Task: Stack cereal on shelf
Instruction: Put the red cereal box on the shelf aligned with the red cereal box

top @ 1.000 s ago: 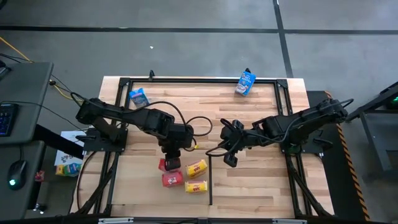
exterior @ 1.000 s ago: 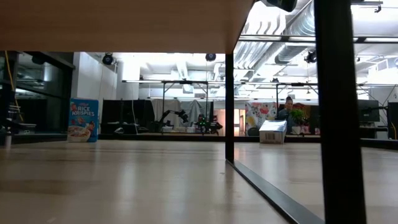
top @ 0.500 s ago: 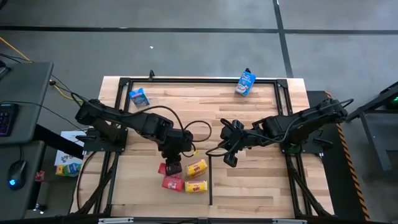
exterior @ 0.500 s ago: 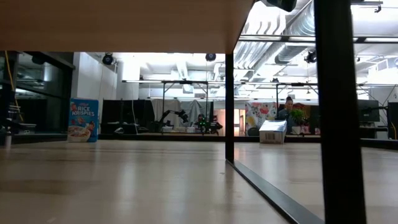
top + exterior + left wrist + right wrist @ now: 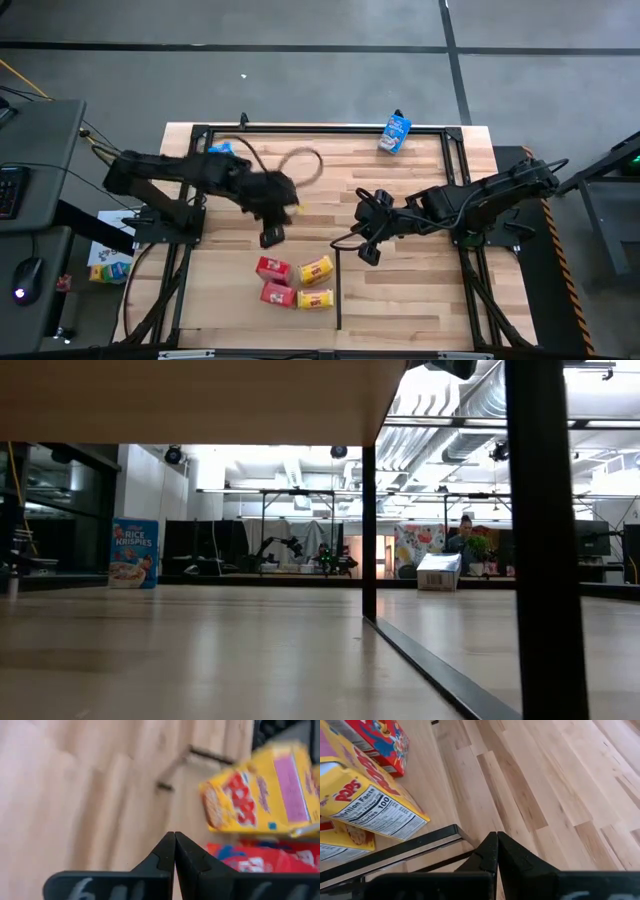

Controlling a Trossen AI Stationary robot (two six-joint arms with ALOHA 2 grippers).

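A blue "Rice Krispies" carton [image 5: 133, 553] stands at the table's far edge, a yellow "Pops" carton [image 5: 367, 802] lies among the red cartons [image 5: 271, 268], and the left gripper [image 5: 272, 236], fingers pressed together and empty, has lifted away from them while the right gripper [image 5: 368, 255] waits pinched closed.

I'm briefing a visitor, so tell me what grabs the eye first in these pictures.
The bright cluster of two red cartons and two yellow cartons lying at the table's near middle stands out first. Just behind it hangs the left tool, shut and empty, with the right tool shut beside the black centre bar. Two blue cartons sit far back: one at the back left, one at the back right.
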